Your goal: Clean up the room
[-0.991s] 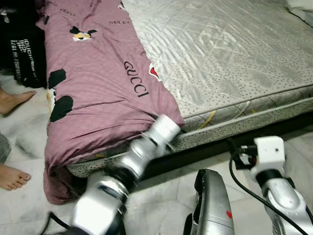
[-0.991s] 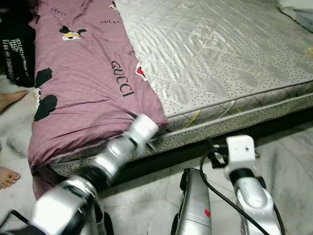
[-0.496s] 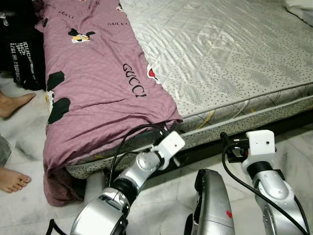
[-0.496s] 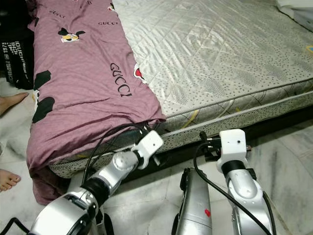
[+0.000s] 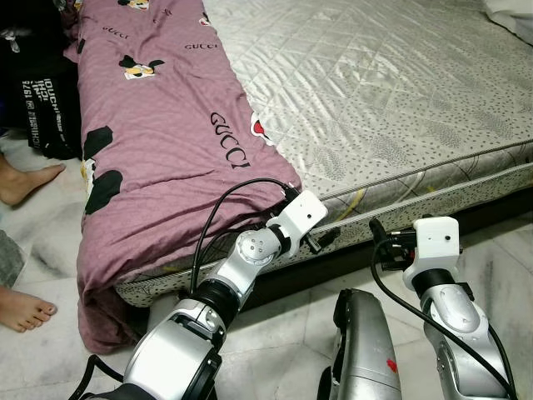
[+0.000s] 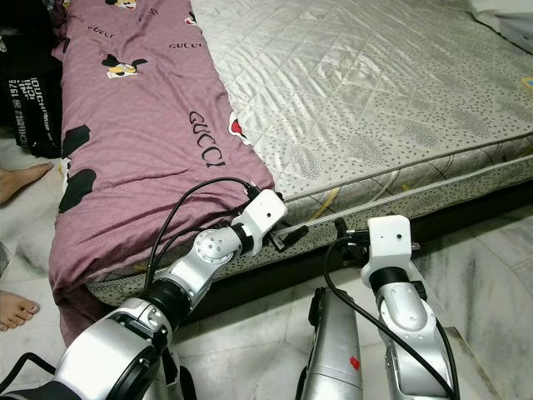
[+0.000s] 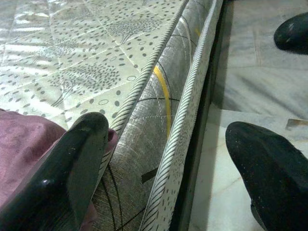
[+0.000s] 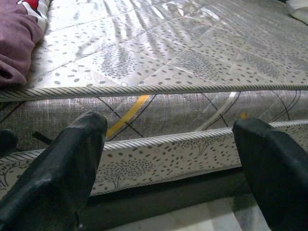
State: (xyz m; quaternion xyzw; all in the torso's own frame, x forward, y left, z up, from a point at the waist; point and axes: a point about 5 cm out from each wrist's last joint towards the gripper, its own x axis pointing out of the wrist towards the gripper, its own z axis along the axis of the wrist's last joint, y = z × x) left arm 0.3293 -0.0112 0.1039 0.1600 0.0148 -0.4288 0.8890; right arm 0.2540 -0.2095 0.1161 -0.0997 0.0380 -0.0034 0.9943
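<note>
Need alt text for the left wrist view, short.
The left gripper, fingers open, sits at the mattress side edge, one finger beside the purple sheet corner, the other out over the marble floor.

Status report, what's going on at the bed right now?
Left gripper open at the mattress edge, one finger against the pink sheet corner. Right gripper open, facing mattress side. Bare feet nearby on floor.
</note>
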